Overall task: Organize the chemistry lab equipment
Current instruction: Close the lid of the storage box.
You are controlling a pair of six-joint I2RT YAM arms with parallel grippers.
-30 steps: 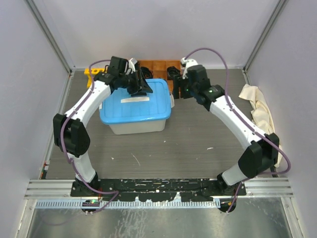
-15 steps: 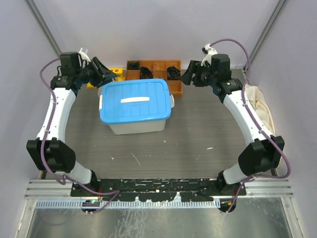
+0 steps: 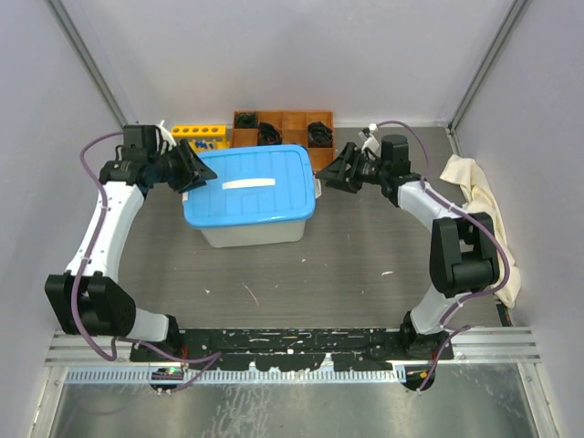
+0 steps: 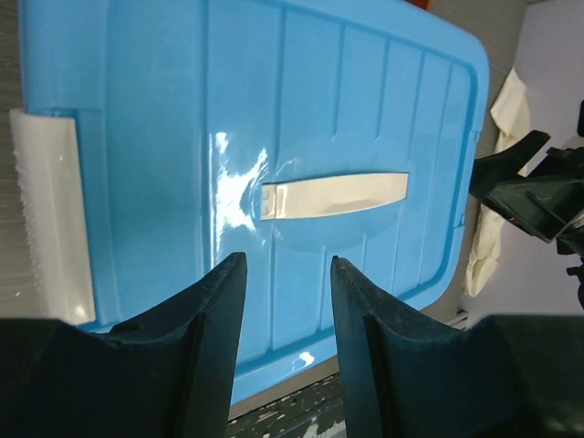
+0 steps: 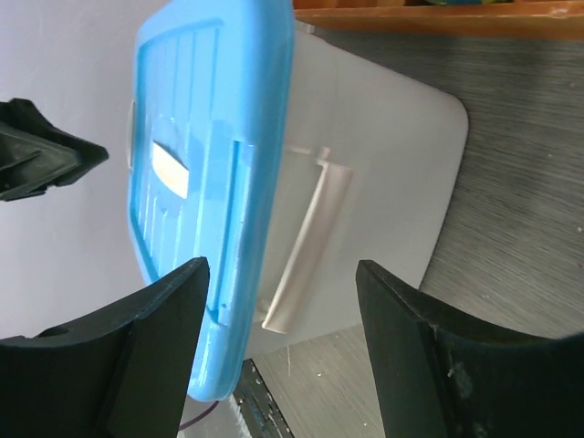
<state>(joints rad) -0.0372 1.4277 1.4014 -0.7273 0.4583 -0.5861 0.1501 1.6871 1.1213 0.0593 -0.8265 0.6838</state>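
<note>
The yellow plastic tube rack (image 3: 199, 133) stands at the back wall, just behind the clear plastic box with a sky-blue lid (image 3: 251, 182) and beside the brown wooden tray (image 3: 283, 119). It looks light and stiff, so I would take it by its long sides. I cannot tell from up here if any glass tubes are in it, so I would go gently. The lid is smooth and slippery, and the white clip (image 4: 50, 214) at each short end is the spot to grab. My left gripper (image 4: 287, 265) and right gripper (image 5: 283, 269) hang at the two ends of the box, fingers apart, holding nothing. The grey table (image 3: 365, 265) is open in front, but the cream cloth (image 3: 474, 196) and the side walls are close
</note>
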